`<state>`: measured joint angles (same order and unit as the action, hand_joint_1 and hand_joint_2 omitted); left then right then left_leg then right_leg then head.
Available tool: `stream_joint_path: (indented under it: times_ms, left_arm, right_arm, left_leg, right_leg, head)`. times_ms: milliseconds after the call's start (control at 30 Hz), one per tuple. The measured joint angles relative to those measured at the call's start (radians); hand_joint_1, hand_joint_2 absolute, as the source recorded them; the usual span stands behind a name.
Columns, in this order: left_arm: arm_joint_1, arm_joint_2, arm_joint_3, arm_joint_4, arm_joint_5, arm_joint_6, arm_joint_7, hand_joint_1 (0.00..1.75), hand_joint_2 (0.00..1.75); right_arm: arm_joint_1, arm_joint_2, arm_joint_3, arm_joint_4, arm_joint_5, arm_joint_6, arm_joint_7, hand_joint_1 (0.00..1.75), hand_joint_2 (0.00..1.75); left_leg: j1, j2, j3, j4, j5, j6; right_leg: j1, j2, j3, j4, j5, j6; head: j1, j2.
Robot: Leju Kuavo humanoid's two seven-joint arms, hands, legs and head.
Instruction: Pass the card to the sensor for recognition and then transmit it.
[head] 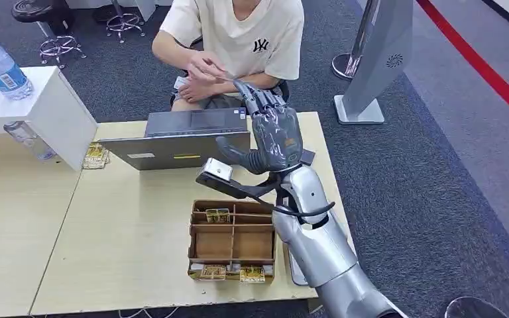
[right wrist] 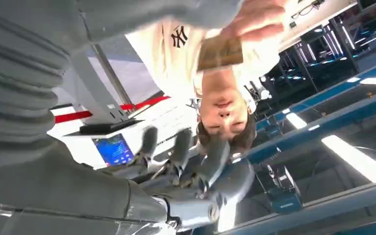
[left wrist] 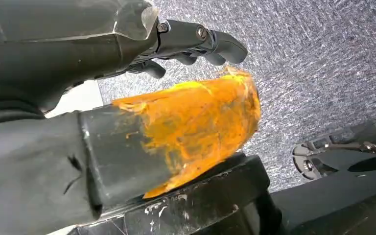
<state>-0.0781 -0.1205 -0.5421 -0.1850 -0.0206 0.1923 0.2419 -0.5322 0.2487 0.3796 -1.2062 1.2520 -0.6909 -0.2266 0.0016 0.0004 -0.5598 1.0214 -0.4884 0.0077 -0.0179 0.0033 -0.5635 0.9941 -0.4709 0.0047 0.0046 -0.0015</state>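
- The right hand [head: 275,129] is raised above the far edge of the tabletop [head: 126,238], stretched toward the person [head: 238,40] seated beyond it.
- Its fingers [right wrist: 176,147] are spread apart and hold nothing; the thumb [head: 235,152] juts out to the side.
- The card [right wrist: 220,53] is pinched in the person's hand [right wrist: 259,19], apart from the robot's fingers and just beyond their tips.
- In the head view the person's two hands [head: 202,73] meet just past the robot's fingertips; the card is too small to make out there.
- The left hand [left wrist: 127,58] hangs over grey carpet [left wrist: 323,58]. Its dark fingers [left wrist: 215,44] are stretched out open, holding nothing I can see, above an orange-smeared thumb [left wrist: 196,127].
- A brown compartment tray [head: 232,240] sits near the near edge of the tabletop, toward the right corner, with cards [head: 217,215] in a far compartment and more cards [head: 232,271] along its near row.
- A grey laptop-like box [head: 179,140] stands at the far edge.
- A small dark sensor [head: 217,173] lies on the tabletop beside that box, mostly hidden behind the right hand.
- A water bottle [head: 0,66] rests on a white box [head: 46,112] at the far left.
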Motion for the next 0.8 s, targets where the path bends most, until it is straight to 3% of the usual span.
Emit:
stream_joint_path:
  times_ms: [133,233,300,367,467,633,700,800]
  left_arm:
    - [0.000,0.000,0.000,0.000,0.004,0.003,0.000,0.00,0.00]
    - [0.000,0.000,0.000,0.000,0.022,0.010,0.000,0.00,0.00]
    - [0.001,0.000,0.000,0.000,0.037,0.020,-0.003,0.00,0.00]
    - [0.001,0.000,0.000,0.000,0.048,0.029,-0.007,0.00,0.00]
    - [0.001,0.001,0.001,0.000,0.059,0.036,-0.014,0.00,0.00]
    - [0.001,0.003,0.013,0.000,0.079,0.045,-0.021,0.00,0.00]
    - [0.000,0.005,0.019,0.000,0.088,0.051,-0.022,0.00,0.00]
    - [-0.001,0.006,0.026,0.000,0.094,0.060,-0.026,0.00,0.00]
  right_arm:
    - [0.011,0.004,0.000,-0.010,-0.062,0.000,-0.021,0.00,0.00]
    - [0.055,0.005,0.030,-0.065,-0.318,0.059,-0.048,0.00,0.00]
    - [0.103,0.005,0.059,-0.129,-0.621,0.236,-0.074,0.00,0.00]
    - [0.159,0.004,0.087,-0.192,-0.936,0.472,-0.097,0.00,0.00]
    - [0.209,-0.007,0.129,-0.241,-1.196,0.734,-0.105,0.00,0.00]
    - [0.327,-0.076,0.210,-0.238,-1.353,1.043,-0.126,0.00,0.00]
    - [0.387,-0.106,0.260,-0.213,-1.354,1.106,-0.143,0.00,0.00]
    - [0.438,-0.144,0.304,-0.181,-1.345,1.117,-0.160,0.00,0.00]
  left_leg:
    - [0.000,0.000,0.000,0.000,0.000,0.000]
    - [0.000,0.000,0.000,0.000,0.000,0.000]
    - [0.000,0.000,0.000,0.000,-0.001,-0.001]
    - [0.000,0.000,0.000,0.000,-0.001,0.000]
    - [0.000,0.000,0.000,0.000,-0.002,-0.001]
    - [0.001,-0.001,-0.001,0.000,-0.002,-0.001]
    - [0.001,-0.001,-0.001,0.000,-0.003,0.000]
    - [0.001,-0.001,-0.001,0.000,-0.003,0.000]
  right_leg:
    - [0.000,0.000,0.000,0.000,0.000,0.000]
    - [0.000,0.000,0.000,0.000,0.000,0.000]
    - [0.000,0.000,0.000,0.000,-0.001,0.000]
    - [0.000,0.000,-0.001,0.000,-0.001,-0.001]
    - [0.001,0.000,-0.001,0.000,-0.002,-0.002]
    - [0.001,-0.002,0.000,-0.001,-0.003,-0.001]
    - [0.001,-0.001,0.000,-0.001,-0.003,-0.001]
    - [0.001,-0.001,0.000,-0.001,-0.003,-0.001]
  head:
    - [0.000,0.000]
    - [0.000,0.000]
    - [0.000,0.000]
    - [0.000,0.000]
    - [0.000,0.000]
    - [0.000,0.000]
    - [0.000,0.000]
    - [0.000,0.000]
